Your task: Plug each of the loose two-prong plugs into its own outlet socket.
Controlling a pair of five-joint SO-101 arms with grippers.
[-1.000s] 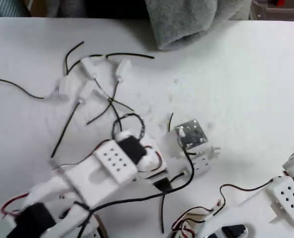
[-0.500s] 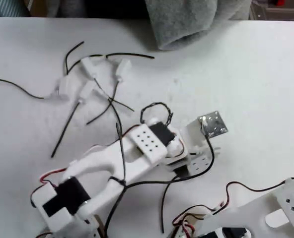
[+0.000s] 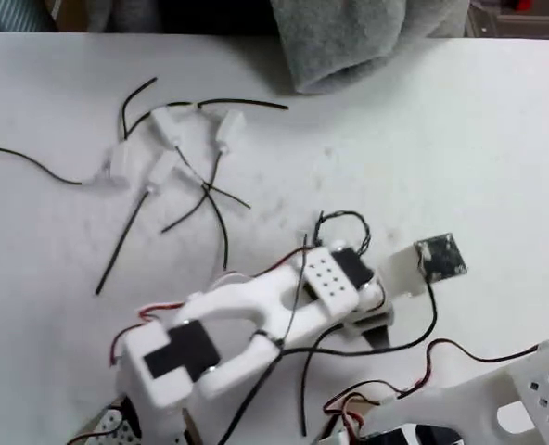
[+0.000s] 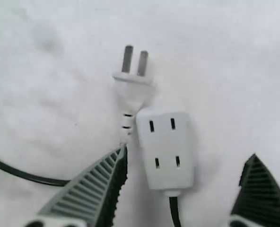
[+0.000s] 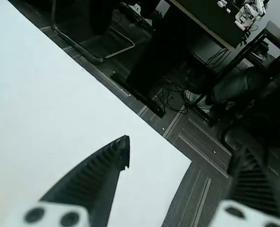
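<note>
My left gripper (image 4: 187,158) hangs with its jaws spread wide, and the white outlet socket (image 4: 166,149) lies flat on the table (image 4: 45,56) between the two fingers. A two-prong plug (image 4: 132,80) lies unplugged just beside the socket, prongs pointing away from it. In the high view the left arm (image 3: 256,311) sits at lower centre and several more loose plugs (image 3: 168,125) lie scattered in the upper left, while my right gripper (image 5: 185,146) is also spread apart, holding nothing, out over the table's edge.

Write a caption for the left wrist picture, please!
Open left gripper over a white outlet block, with a loose two-prong plug lying beside it.
</note>
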